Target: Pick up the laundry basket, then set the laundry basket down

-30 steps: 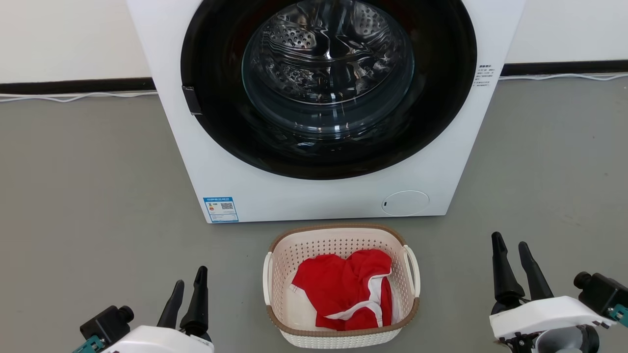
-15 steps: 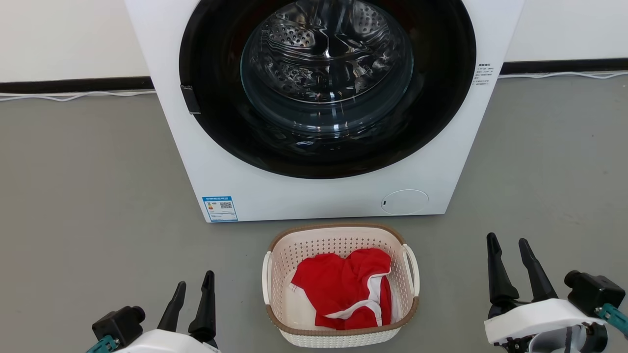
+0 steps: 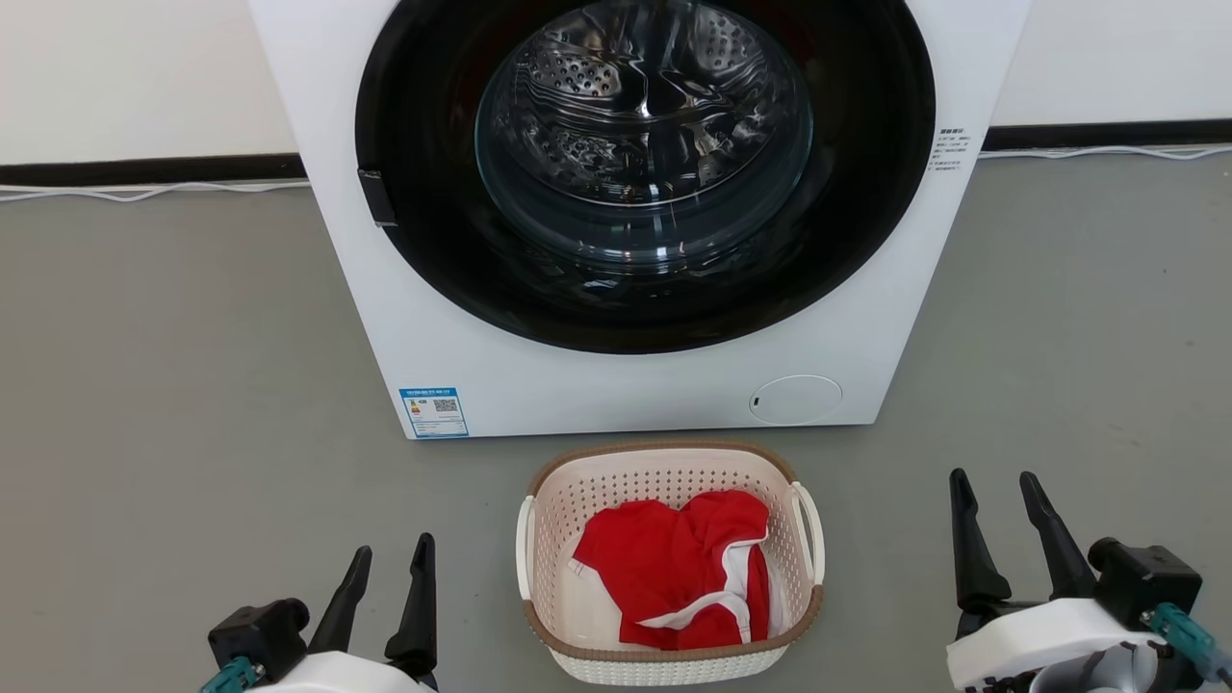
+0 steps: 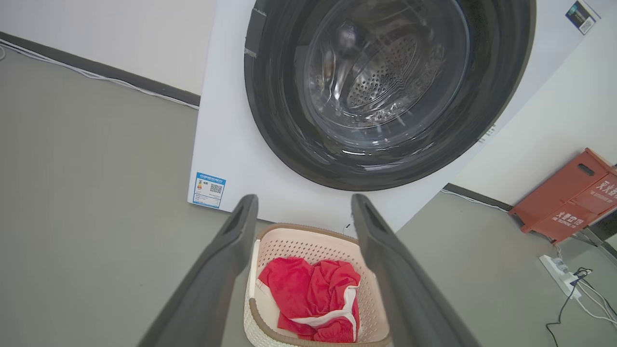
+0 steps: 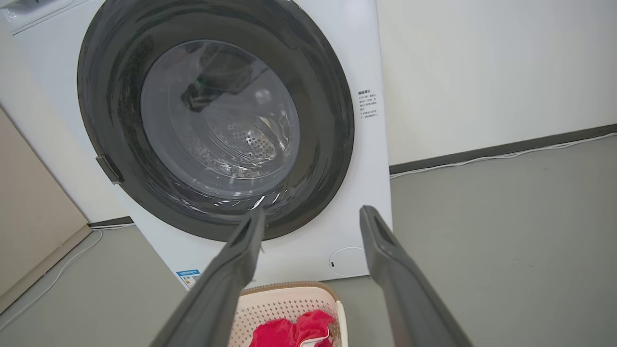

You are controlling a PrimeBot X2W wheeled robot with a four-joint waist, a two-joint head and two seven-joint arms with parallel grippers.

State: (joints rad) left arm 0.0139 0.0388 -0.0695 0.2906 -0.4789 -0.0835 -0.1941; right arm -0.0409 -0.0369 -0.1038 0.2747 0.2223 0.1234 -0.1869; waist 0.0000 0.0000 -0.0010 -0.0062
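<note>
1. head view, 12 o'clock set toward the washing machine [image 3: 616, 395]: the laundry basket [image 3: 664, 478] stands on the grey floor [image 3: 192, 385] at the machine's 6 o'clock. it is just in front of the base and not touching it. a red garment [image 3: 674, 568] lies inside.
2. the left gripper [image 3: 393, 545] sits at the basket's 9 o'clock. the right gripper [image 3: 992, 476] sits between its 2 and 3 o'clock. neither touches the basket.
3. jaw state: both pairs stand wide apart with nothing between them, and point to 12 o'clock.
4. governing relation: from the left jaws the basket lies at 3 o'clock; from the right jaws, at about 8 o'clock.
5. the left handle [image 3: 523, 549] and right handle [image 3: 813, 534] each face a gripper, so the handle-to-handle line runs 9 to 3 o'clock. the outline reads wider than deep from this angle, so its long axis runs the same way.
6. nearer arm, as a judgement: the left. its gap to the near handle looks smaller than the right's.
7. left wrist view: the basket [image 4: 308, 243] sits at 6 o'clock, framed between the two fingers [image 4: 219, 270]. right wrist view: it [image 5: 289, 301] sits near 6 o'clock, partly behind one finger.
8. status, as a judgement: the pick-up has not begun. the next move likely calls for each gripper to travel inward to its own handle.
</note>
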